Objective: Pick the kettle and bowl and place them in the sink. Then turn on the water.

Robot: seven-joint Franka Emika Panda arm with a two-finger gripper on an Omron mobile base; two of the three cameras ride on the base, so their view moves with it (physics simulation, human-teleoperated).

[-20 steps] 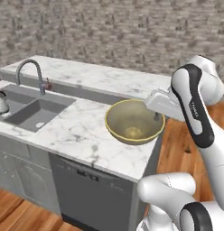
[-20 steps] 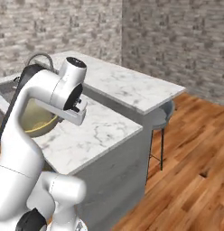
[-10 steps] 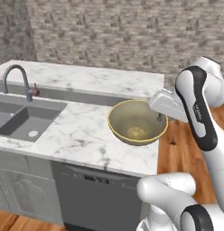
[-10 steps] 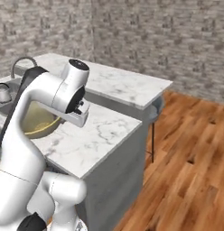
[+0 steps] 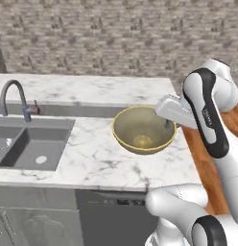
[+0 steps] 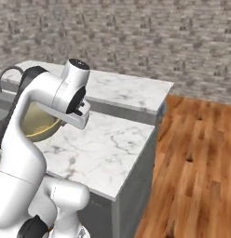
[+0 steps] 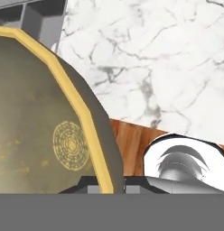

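Location: a kitchen. Identifying features: a white marble tabletop (image 5: pixel 97 158) on grey base cabinets (image 5: pixel 39 216), a steel sink (image 5: pixel 32 144) recessed into the marble, and a curved grey faucet (image 5: pixel 13 96) behind it. A grey stone-brick wall (image 5: pixel 116 38) forms the backdrop, and wood plank flooring (image 6: pixel 196 162) lies beside the island.

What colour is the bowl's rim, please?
Bright yellow on the bowl, over an olive-tan body; clearest in the hand view.

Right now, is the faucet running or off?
Off. No blue stream falls from the faucet, and the sink basin below it looks dry, with only its drain showing.
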